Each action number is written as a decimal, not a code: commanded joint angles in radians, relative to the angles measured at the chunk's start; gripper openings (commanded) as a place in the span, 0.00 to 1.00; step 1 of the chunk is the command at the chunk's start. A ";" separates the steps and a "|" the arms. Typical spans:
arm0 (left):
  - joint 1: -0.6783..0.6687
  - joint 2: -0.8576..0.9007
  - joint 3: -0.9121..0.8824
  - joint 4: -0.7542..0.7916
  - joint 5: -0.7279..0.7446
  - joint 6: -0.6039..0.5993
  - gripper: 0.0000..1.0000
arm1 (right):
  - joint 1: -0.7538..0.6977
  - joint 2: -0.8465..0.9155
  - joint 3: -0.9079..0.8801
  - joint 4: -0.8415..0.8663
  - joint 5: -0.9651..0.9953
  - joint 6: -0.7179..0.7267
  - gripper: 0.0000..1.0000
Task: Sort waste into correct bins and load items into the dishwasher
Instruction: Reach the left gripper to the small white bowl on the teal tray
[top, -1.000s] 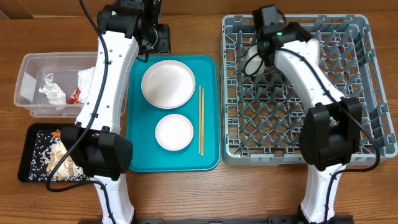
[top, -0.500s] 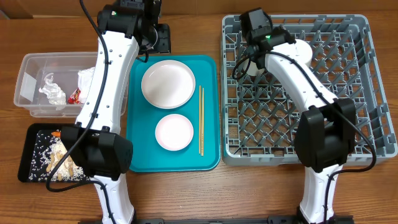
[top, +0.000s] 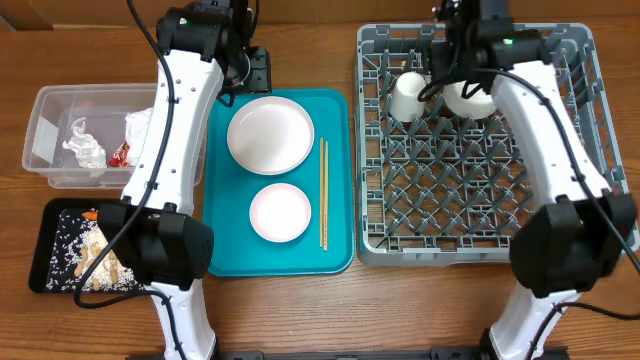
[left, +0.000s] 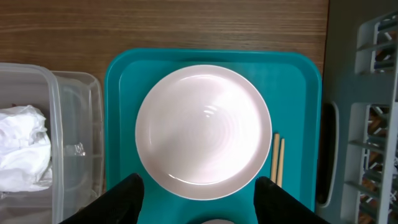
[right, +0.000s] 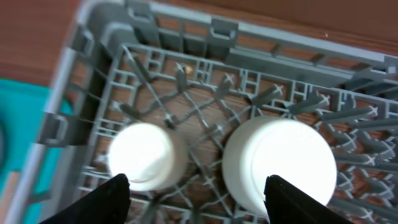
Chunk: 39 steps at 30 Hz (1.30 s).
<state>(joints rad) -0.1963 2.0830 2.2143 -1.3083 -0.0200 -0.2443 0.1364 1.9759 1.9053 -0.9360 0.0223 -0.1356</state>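
Both open, L tool (left: 199, 190), R tool (right: 198, 190), cup (right: 142, 155) & bowl (right: 280, 162) in rack (right: 65, 96)

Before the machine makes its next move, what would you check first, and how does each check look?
1. Left end effector open and empty: ok.
2. Plate bare, lying flat on the teal tray: ok.
3. Chopsticks apart from the plate: ok.
4. Right end effector open, holding nothing: ok.
5. Cup and bowl inside the grey rack: ok.
6. Cup and bowl firmly seated between the pegs: cannot tell.
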 joint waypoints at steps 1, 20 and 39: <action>0.002 -0.024 -0.074 0.032 -0.025 -0.035 0.59 | -0.006 -0.065 0.034 -0.002 -0.082 0.036 0.73; 0.084 0.023 -0.341 0.152 0.095 -0.038 0.54 | -0.003 -0.082 0.033 -0.166 -0.453 0.035 0.80; 0.058 0.023 -0.346 -0.273 0.167 0.062 0.58 | 0.178 -0.081 0.032 -0.142 -0.460 0.036 0.81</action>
<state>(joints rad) -0.1162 2.0956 1.8740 -1.5433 0.1314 -0.2359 0.3103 1.9293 1.9095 -1.0870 -0.5148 -0.1020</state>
